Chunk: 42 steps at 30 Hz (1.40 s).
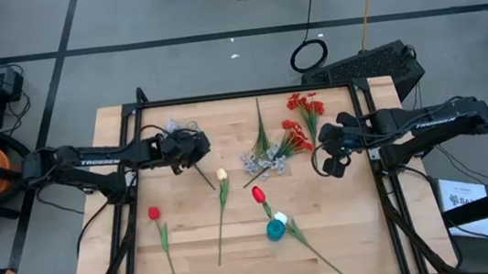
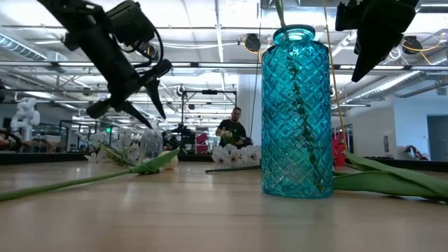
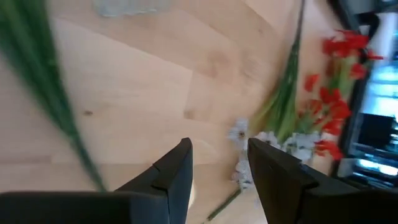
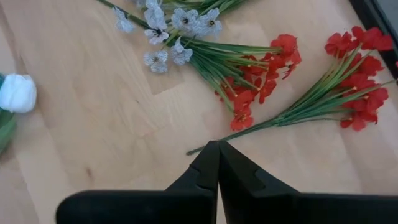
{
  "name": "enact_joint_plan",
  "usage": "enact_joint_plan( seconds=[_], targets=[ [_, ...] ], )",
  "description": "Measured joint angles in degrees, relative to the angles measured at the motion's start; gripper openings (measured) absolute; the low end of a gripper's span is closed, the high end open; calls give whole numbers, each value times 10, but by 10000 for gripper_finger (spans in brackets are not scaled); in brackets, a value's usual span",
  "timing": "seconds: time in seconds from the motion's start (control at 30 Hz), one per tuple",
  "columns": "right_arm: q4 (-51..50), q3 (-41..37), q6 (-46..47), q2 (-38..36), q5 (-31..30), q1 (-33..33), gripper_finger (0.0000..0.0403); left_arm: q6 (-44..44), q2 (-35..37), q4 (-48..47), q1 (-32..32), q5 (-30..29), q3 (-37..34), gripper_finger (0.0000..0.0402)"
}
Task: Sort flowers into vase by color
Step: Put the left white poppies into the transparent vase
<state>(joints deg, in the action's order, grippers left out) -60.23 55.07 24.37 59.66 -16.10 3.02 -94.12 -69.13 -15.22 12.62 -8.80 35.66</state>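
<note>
Left gripper, jaws apart and empty, hovers upper left; right gripper, jaws closed and empty, beside the red flowers.

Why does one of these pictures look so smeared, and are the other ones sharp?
Left wrist view: streaked with motion blur, the red flowers and green stem smeared. Right wrist view: crisp on the red sprigs. Low view: teal vase sharp, the room behind soft, ceiling lights bright.
</note>
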Motion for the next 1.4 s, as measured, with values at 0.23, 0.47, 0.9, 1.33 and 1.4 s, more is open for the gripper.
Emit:
enact_joint_plan(
  seconds=[0.23,0.47,0.9,1.33,1.4],
  targets=[
    [0,0,-38,0,0,-22,0,-1,-23,-230,20,-11,108,160],
    [0,0,-33,0,0,-30,0,-14,-96,-278,59,37,118,160],
    [0,0,11,0,15,-30,0,53,-228,-270,104,53,118,158],
    [1,0,52,0,14,-29,0,111,-205,-407,97,44,116,16],
    [1,0,54,0,13,-29,0,111,-173,-427,97,27,118,15]
  ],
)
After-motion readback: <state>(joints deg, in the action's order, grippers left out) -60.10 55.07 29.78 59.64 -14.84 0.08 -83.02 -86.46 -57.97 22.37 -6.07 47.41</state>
